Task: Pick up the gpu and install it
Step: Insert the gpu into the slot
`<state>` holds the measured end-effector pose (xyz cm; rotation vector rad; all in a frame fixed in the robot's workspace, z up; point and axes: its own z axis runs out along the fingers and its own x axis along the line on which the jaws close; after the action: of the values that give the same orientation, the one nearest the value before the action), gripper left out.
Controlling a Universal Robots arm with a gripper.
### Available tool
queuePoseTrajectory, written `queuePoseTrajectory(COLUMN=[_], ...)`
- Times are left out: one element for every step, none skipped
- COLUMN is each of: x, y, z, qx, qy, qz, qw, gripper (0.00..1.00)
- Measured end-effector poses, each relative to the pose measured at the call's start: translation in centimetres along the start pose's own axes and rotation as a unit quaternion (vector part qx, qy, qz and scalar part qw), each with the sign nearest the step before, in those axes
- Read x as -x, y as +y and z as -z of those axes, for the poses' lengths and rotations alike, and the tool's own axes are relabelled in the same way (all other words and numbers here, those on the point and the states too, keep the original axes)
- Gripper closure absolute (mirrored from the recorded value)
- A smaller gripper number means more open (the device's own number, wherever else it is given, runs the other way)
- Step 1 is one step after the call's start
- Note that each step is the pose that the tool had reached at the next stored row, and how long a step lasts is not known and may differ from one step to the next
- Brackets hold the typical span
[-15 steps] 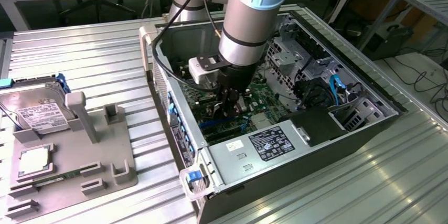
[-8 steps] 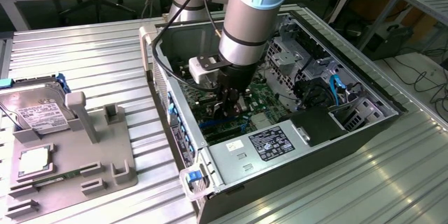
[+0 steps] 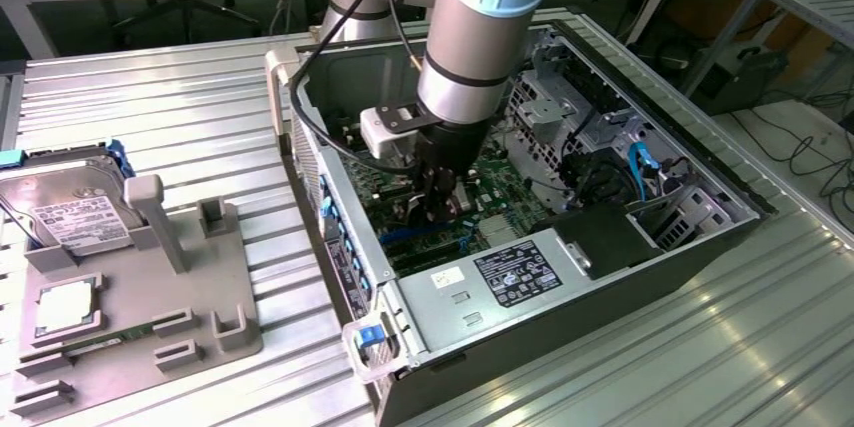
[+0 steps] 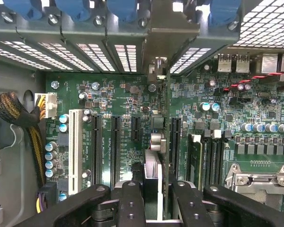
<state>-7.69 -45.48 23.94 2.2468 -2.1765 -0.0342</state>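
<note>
We see a silver-grey arm (image 3: 467,57) with a pale blue joint cap, a black band and a black cable. Its gripper (image 4: 151,201) has black fingers (image 4: 132,203) studded with small screws.

An open black computer case (image 3: 694,247) is lying on its side on a ribbed metal table (image 3: 174,97), showing a green motherboard (image 4: 118,94) with black expansion slots (image 4: 115,142) and one white slot (image 4: 75,146). At the case's six o'clock, a silver power supply (image 3: 494,287) with a black label is sitting. Well apart at nine o'clock, a grey fixture tray (image 3: 187,297) is holding a silver hard drive (image 3: 74,209) with a white label.
</note>
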Motion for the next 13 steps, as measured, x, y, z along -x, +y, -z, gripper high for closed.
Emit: queuePoseTrajectory(x=[0.04, 0.06, 0.06, 0.06, 0.07, 0.07, 0.07, 0.08, 0.07, 0.07, 0.06, 0.07, 0.06], y=[0.00, 0.00, 0.00, 0.01, 0.03, 0.04, 0.05, 0.05, 0.06, 0.06, 0.06, 0.06, 0.06], z=[-0.01, -0.01, 0.00, 0.00, -0.01, -0.02, -0.06, -0.11, -0.16, -0.18, -0.22, -0.29, -0.34], qx=[0.0000, 0.0000, 0.0000, 0.0000, 0.0000, 0.0000, 0.0000, -0.0001, 0.0000, 0.0001, 0.0001, 0.0000, 0.0001], qy=[-0.0001, 0.0000, 0.0000, 0.0000, 0.0000, 0.0001, 0.0000, -0.0001, 0.0000, 0.0002, 0.0002, 0.0000, 0.0002], qz=[0.000, 0.000, 0.000, 0.000, 0.000, 0.000, 0.000, 0.000, 0.000, 0.000, 0.000, 0.000, 0.000], qw=[1.0000, 1.0000, 1.0000, 1.0000, 1.0000, 1.0000, 1.0000, 1.0000, 1.0000, 1.0000, 1.0000, 1.0000, 1.0000], gripper=[0.72, 0.72, 0.72, 0.72, 0.72, 0.72, 0.72, 0.72, 0.72, 0.72, 0.72, 0.72, 0.72])
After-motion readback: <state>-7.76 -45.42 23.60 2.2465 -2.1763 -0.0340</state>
